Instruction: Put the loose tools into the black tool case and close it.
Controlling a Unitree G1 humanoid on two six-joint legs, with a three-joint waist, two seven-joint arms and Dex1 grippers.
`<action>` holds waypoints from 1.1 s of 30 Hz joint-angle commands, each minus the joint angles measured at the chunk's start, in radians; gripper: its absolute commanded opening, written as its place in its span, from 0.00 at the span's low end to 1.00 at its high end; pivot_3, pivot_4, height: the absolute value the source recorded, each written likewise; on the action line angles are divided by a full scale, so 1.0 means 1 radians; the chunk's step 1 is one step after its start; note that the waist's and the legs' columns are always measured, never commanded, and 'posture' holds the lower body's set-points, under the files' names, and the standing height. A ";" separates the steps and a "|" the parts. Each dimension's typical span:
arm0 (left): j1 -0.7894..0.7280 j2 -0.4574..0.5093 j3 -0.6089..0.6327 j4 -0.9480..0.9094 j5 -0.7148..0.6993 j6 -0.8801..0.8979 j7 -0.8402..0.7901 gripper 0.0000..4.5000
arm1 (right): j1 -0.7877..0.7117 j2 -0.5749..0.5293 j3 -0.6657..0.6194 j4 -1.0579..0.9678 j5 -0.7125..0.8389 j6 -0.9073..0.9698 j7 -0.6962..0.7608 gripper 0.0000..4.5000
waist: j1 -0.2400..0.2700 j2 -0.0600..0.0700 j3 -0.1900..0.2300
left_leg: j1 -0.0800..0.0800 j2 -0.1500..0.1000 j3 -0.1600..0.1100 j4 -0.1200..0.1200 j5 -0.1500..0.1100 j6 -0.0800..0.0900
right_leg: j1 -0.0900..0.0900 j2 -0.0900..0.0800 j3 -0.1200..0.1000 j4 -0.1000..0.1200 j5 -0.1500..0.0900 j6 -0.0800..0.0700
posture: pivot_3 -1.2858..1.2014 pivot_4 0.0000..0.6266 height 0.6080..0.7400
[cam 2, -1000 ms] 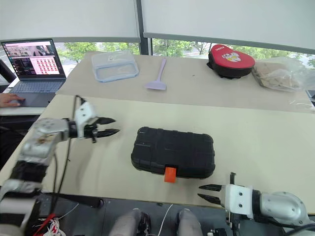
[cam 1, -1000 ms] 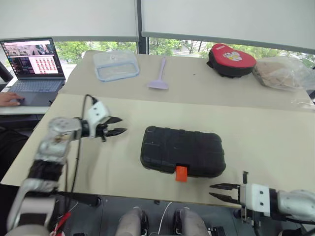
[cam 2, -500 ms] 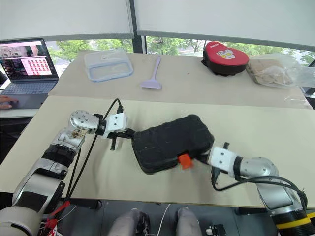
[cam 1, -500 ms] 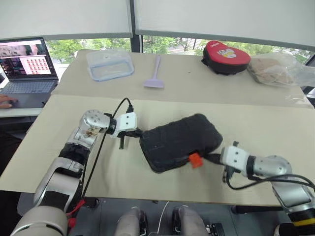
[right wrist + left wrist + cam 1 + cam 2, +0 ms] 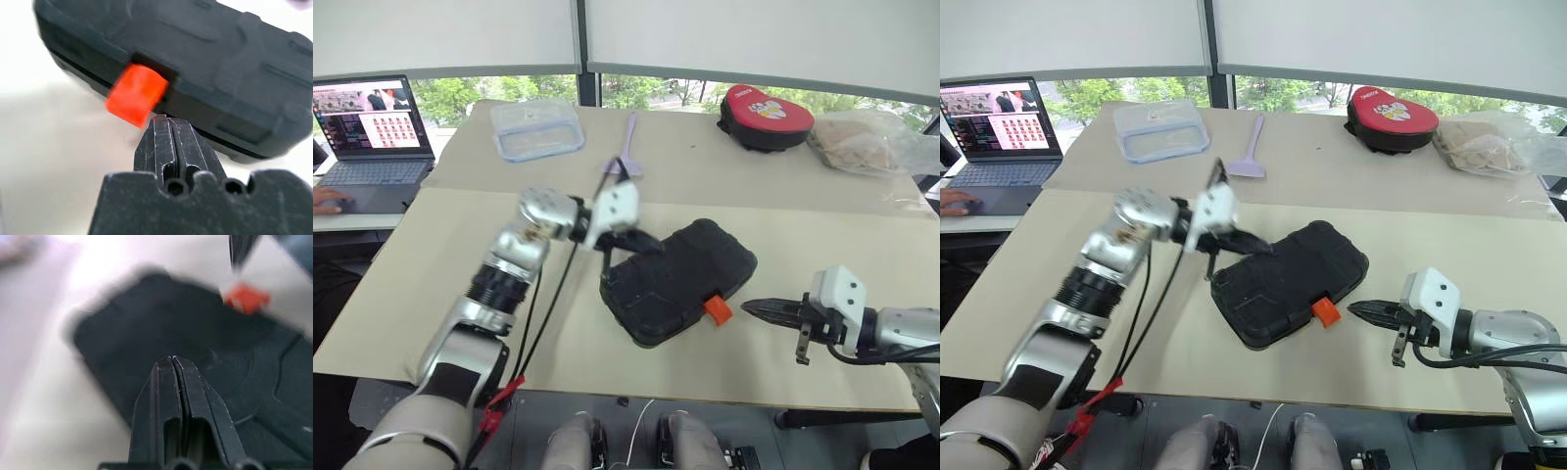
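Black tool case (image 5: pixel 677 282) is shut and lying flat on the counter (image 5: pixel 431 294), twisted at an angle to the near edge, roughly in the middle of the front half, with its orange latch (image 5: pixel 717 310) facing the near right corner.

Left tool (image 5: pixel 646 244) has its fingers pressed tight together with nothing between them, and the tips sit over the far left part of the case lid; can't tell if they're actually touching it. In the left wrist view the closed fingers (image 5: pixel 177 396) point across the dark lid toward the latch.

Right tool (image 5: pixel 751 308) is also pinched shut on nothing, pointing at the case from the right, tip just beside the latch but apart from it. The right wrist view has the closed fingers (image 5: pixel 171 147) right under the latch and the case's front wall.

Further out, along the far edge of the counter: a clear lidded container (image 5: pixel 536 128) toward the far left, a lilac spatula (image 5: pixel 628 147) near the middle, a red-and-black pouch (image 5: pixel 766 117) and a crinkly plastic bag (image 5: pixel 871 142) toward the far right corner. Off the left edge there's a laptop (image 5: pixel 374 127) on a separate surface, with a person's hand (image 5: pixel 328 199) on it.
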 commanded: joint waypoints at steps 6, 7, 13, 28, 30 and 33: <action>0.023 0.018 -0.124 0.093 0.166 -0.209 0.001 0.02 | -0.001 0.033 0.117 -0.073 -0.075 0.029 -0.086 0.00 | 0.003 0.004 -0.004 | 0.002 0.000 0.000 0.000 -0.001 0.001 | 0.002 -0.002 0.000 -0.001 0.000 0.000 | 0.52 0.24 0.93; 0.025 0.017 -0.120 0.094 0.163 -0.210 -0.002 0.02 | 0.005 0.034 0.130 -0.073 -0.088 0.028 -0.091 0.00 | 0.003 0.004 -0.006 | 0.002 0.000 0.000 0.000 -0.001 0.001 | 0.002 -0.002 0.000 -0.001 0.000 0.000 | 0.52 0.24 0.93; 0.017 -0.004 -0.104 0.088 0.140 -0.191 -0.009 0.02 | -0.006 0.092 0.209 -0.038 -0.165 0.022 -0.161 0.00 | 0.004 0.004 -0.008 | 0.002 0.000 0.000 0.000 -0.001 0.002 | 0.002 -0.002 0.000 0.000 0.000 0.000 | 0.52 0.24 0.93; -0.013 -0.090 -0.053 0.051 0.071 -0.141 -0.023 0.02 | 0.013 0.043 -0.057 -0.173 0.145 0.215 -0.106 0.00 | 0.016 0.005 -0.009 | -0.001 0.000 -0.001 0.002 -0.003 0.005 | 0.002 -0.002 -0.001 -0.003 0.002 0.002 | 0.52 0.24 0.93; -0.013 -0.093 -0.065 0.068 0.093 -0.173 -0.018 0.02 | -0.024 0.043 -0.037 -0.151 0.123 0.231 -0.134 0.00 | 0.016 0.005 -0.009 | -0.001 0.000 -0.001 0.002 -0.003 0.006 | 0.002 -0.002 -0.001 -0.004 0.002 0.002 | 0.52 0.24 0.93; -0.011 -0.097 -0.067 0.074 0.104 -0.187 -0.018 0.02 | -0.042 0.037 0.022 -0.134 0.072 0.229 -0.148 0.00 | 0.023 0.005 -0.009 | -0.001 -0.001 -0.001 0.002 -0.004 0.007 | 0.002 -0.003 -0.002 -0.004 0.002 0.002 | 0.52 0.24 0.93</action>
